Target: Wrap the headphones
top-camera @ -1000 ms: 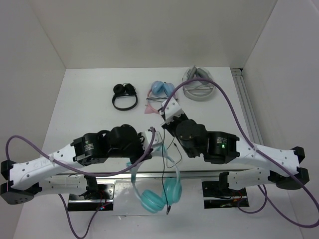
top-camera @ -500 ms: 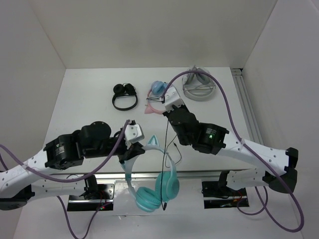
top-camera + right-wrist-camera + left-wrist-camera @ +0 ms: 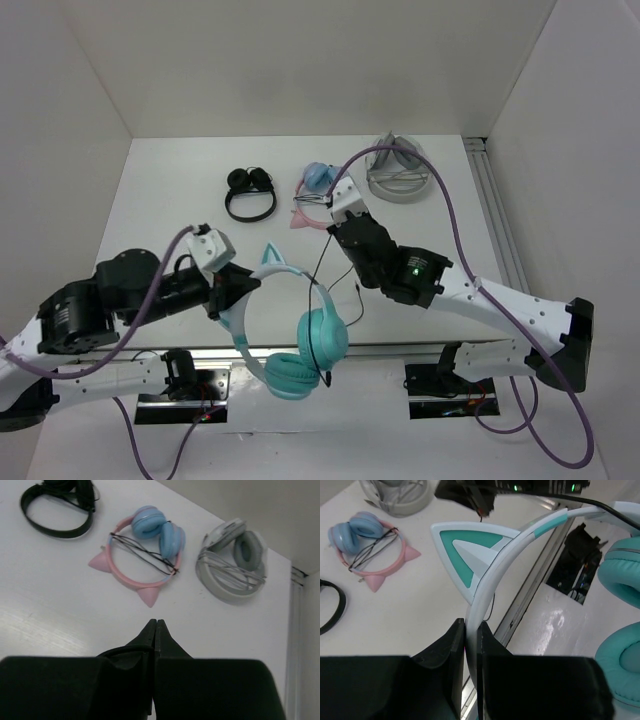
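The left gripper (image 3: pixel 238 298) clamps the white-and-teal band of the teal cat-ear headphones (image 3: pixel 322 335), which are held up near the white table (image 3: pixel 170 200)'s front edge. Their thin black cable (image 3: pixel 316 268) rises to the right gripper (image 3: pixel 328 232). Behind lie a small black pair (image 3: pixel 250 195), a pink-banded pair (image 3: pixel 312 192) and a grey pair (image 3: pixel 398 176).

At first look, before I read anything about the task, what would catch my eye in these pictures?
The teal cat-ear headphones stand out, held near the front edge by the left claw, which is shut on the headband. Their thin black cable leads up to the shut right claw at mid-table. Toward the far side lie a black pair, a pink pair and a grey pair.
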Controlling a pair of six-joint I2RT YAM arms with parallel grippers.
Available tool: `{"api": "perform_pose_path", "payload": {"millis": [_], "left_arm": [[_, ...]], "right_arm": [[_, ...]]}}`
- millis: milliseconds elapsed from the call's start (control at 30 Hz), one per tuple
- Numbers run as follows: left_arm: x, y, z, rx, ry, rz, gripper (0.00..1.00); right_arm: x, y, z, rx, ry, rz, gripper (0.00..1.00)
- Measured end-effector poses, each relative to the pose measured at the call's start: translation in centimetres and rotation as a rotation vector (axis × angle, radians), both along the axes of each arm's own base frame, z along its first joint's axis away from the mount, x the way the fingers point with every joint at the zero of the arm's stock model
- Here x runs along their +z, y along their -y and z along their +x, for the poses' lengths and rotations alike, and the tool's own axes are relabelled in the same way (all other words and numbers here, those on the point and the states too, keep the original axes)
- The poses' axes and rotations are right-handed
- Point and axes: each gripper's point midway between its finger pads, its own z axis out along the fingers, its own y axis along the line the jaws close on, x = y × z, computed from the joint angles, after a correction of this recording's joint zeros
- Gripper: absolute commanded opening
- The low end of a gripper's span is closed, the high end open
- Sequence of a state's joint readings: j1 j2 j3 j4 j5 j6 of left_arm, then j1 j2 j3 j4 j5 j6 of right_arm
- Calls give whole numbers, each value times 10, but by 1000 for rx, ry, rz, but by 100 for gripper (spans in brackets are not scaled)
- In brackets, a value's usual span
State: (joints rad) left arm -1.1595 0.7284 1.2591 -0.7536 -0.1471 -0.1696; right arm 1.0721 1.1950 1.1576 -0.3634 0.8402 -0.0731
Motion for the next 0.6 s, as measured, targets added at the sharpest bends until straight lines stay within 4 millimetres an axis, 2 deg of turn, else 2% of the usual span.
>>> {"api": "perform_pose_path", "payload": {"millis": [100,300,400,600], "left_arm": [[18,-15,2,55,14,-71,0],[33,-28,6,139,-17,-147,0],[37,-30,10,191,-43,-183,0],[47,-33,21,290,-86,-280,0]], "right_arm": [[-15,-14,-4,73,-32,28,0],[-35,-58,-25,320,-92,165,0],[-43,-77,-42,464,-120,238,0],[-54,-108,-92,790,-157,383,0]]}}
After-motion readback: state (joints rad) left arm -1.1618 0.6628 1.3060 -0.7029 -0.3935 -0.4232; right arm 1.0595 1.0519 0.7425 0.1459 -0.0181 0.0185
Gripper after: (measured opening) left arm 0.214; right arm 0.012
